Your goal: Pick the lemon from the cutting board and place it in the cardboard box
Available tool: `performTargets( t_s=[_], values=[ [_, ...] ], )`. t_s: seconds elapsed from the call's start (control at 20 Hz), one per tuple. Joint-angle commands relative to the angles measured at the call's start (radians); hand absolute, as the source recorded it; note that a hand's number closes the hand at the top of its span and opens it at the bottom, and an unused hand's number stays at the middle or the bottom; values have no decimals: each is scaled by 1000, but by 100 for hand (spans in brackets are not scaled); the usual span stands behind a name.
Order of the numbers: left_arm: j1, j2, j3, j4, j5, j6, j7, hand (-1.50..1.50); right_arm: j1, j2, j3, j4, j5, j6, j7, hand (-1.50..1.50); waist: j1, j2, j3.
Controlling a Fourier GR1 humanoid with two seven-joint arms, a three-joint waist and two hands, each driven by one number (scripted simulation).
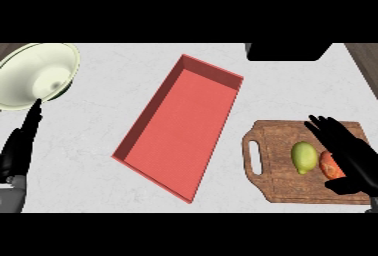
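Near the right end of the tabletop [96, 150]: wooden cutting board [284, 187] with a handle slot on its left side.
Lemon [303, 157]: yellow-green, oval, lying on the cutting board, long axis pointing toward the far and near edges.
Neighbouring item: an orange-red fruit or vegetable [330, 166] just right of the lemon, partly covered by the right hand; contact between the two cannot be confirmed.
Right hand [347, 150]: over the right part of the board, fingers straight and spread, pointing toward the far edge; it holds nothing and sits just right of the lemon.
Left hand [18, 147]: at the left edge, fingers straight and upward, resting, holding nothing.
Target container: red open box [151, 145] at the tabletop centre, set diagonally, shallow walls, interior bare.
Other items: pale bowl [37, 75] at the far-left corner; dark object [288, 51] at the far edge.
Handling estimate: lemon likely light, stiff, smooth-skinned, prone to rolling.
Recommended hold: across the short middle, thumb opposing the fingers, clear of the orange-red item.
Markings: no brands, labels or legible writing visible.
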Motion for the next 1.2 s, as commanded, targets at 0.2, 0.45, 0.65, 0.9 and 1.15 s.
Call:
performTargets(
  t_s=[0.2, 0.45, 0.65, 0.9, 1.15],
  values=[
    [50, -45, 26, -90, -46, -26, 42, 0, -42, 71, -20, 9, 51, 53, -29, -150, 2, 0, 1],
    [58, -32, 64, -94, -42, -64, 27, 0, 96, 53, -31, -163, 16, 111, -79, -150, -3, -1, 0],
    [-36, -1, 104, -46, -36, -106, 73, 0, 92, 89, 0, -168, 69, 93, -94, -150, -4, 0, 1],
    [71, -91, 66, -75, -96, -39, -16, 0, 156, 167, 54, -227, 204, 82, 29, -150, -2, -1, 0],
    [41, -67, 84, -88, -95, -82, 25, 0, 70, 178, -17, -30, 220, 46, 15, -150, 2, 0, 1]
  ],
)
